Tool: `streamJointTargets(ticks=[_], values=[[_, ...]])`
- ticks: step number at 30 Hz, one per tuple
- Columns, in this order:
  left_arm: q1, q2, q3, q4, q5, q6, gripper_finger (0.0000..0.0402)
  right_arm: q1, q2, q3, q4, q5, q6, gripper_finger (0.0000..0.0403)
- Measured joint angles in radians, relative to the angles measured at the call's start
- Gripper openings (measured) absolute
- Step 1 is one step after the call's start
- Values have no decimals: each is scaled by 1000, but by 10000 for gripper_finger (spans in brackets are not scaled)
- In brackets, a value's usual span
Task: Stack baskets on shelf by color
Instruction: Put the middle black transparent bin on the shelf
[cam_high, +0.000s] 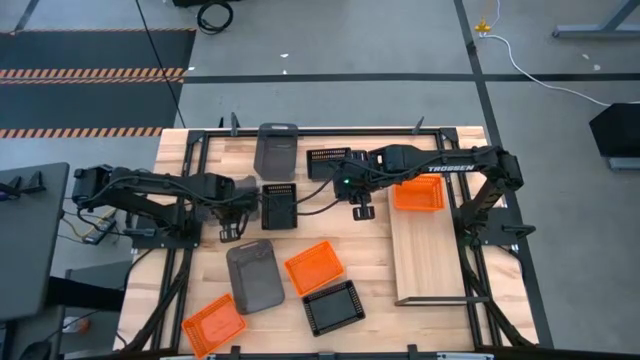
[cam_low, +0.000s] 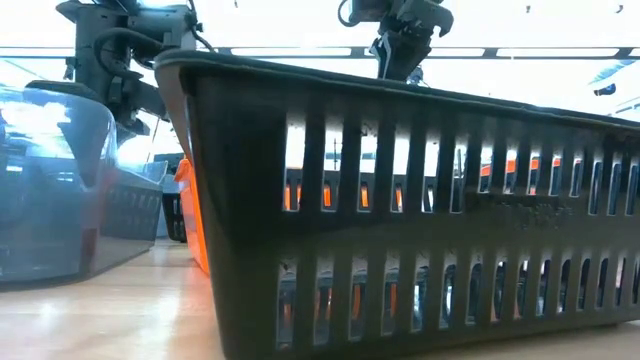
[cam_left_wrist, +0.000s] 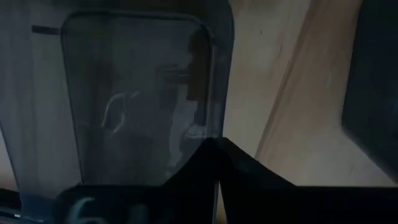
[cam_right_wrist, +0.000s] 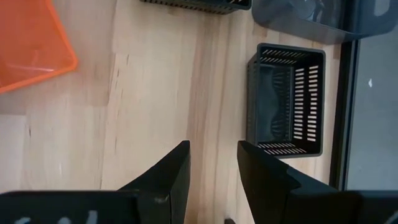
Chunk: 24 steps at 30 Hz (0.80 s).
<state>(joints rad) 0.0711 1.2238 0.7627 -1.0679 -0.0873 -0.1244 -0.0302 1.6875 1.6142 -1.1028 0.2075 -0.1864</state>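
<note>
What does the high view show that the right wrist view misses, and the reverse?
Only the high view: the shelf with one orange basket on it, and the left end effector at a dark grey basket. Only the right wrist view: the parted fingers of the right end effector over bare tabletop. Both: a black slatted basket.

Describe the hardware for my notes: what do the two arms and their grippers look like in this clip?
Both arms are dark, jointed and slim, with black cables running along them. The right arm carries white TROSSEN lettering on its forearm and a small green light near the wrist. The right gripper has two flat, black, tapered fingers. The left arm is all black, and the left gripper matches.
</note>
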Motion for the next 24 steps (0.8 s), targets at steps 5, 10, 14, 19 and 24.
streamJointTargets(ticks=[5,10,14,19,24], values=[[0,0,101,-86,-51,-4,6,1,0,0,-1,9,-17,140],[-1,0,268,-146,-95,3,5,0,-4,0,-25,11,-19,140],[-7,0,383,-135,-100,29,5,1,-26,0,-61,11,-9,140],[-33,0,458,-67,-101,113,5,7,-100,0,-58,11,2,140],[-103,0,451,-18,-67,391,5,32,-200,0,-37,7,-70,140]])
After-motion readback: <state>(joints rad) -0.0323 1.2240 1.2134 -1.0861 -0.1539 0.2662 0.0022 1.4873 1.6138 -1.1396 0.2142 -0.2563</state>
